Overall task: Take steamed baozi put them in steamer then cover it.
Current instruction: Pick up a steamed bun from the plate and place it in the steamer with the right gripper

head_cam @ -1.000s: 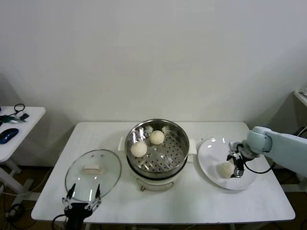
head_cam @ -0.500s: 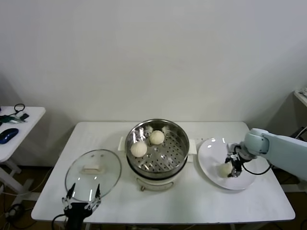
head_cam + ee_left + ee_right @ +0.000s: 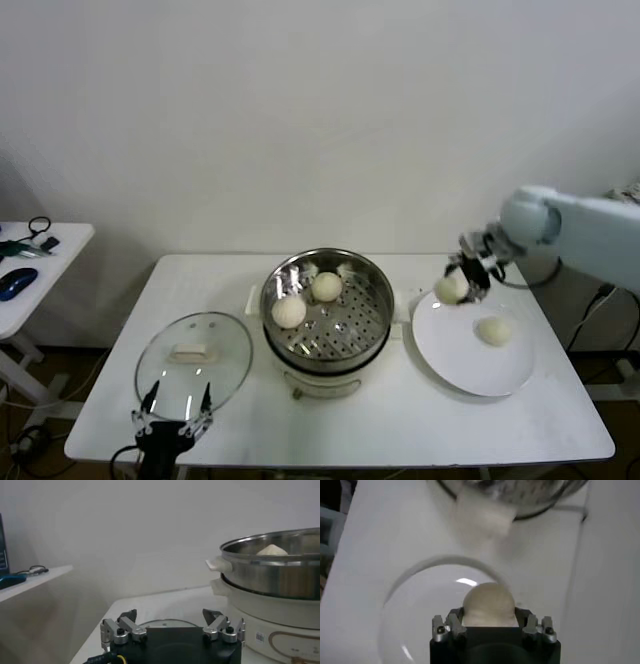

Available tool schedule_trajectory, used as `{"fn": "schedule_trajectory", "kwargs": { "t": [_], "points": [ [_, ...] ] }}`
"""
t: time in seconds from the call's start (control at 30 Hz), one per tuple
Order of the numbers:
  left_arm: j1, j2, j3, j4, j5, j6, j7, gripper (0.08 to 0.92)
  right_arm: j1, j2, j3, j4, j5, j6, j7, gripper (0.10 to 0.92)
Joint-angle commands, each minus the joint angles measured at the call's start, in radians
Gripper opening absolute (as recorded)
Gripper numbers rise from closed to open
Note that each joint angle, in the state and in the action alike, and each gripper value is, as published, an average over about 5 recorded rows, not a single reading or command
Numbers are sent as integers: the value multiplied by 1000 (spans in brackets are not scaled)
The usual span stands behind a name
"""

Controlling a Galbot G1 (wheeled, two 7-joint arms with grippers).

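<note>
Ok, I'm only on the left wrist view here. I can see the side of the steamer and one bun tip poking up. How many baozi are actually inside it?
Observer: Two on the steamer's perforated tray: a front baozi and a rear baozi.
Operator: And what's the right arm doing?
Observer: The right gripper is shut on a third baozi, held in the air over the plate's edge nearest the steamer.
Operator: Anything on that plate?
Observer: A fourth baozi lies on it, apart from the gripper.
</note>
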State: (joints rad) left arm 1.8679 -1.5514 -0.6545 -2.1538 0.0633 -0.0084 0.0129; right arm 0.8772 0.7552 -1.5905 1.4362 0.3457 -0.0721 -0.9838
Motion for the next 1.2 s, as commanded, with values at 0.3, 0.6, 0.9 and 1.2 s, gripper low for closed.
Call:
{"fn": "schedule_trajectory", "kwargs": {
  "t": [0.3, 0.6, 0.9, 1.2],
  "points": [
    [12, -5, -4, -10, 6, -4, -2, 823, 184, 273, 34, 404, -129, 300, 45, 686],
    [18, -13, -3, -14, 10, -5, -3, 823, -68, 337, 36, 342, -328, 335, 94, 679],
    [27, -14, -11, -20, 9, -5, -3, 823, -180, 356, 27, 229, -415, 358, 97, 679],
    [29, -15, -16, -18, 5, -9, -5, 823, -213, 376, 41, 189, -452, 361, 108, 680]
  ]
}}
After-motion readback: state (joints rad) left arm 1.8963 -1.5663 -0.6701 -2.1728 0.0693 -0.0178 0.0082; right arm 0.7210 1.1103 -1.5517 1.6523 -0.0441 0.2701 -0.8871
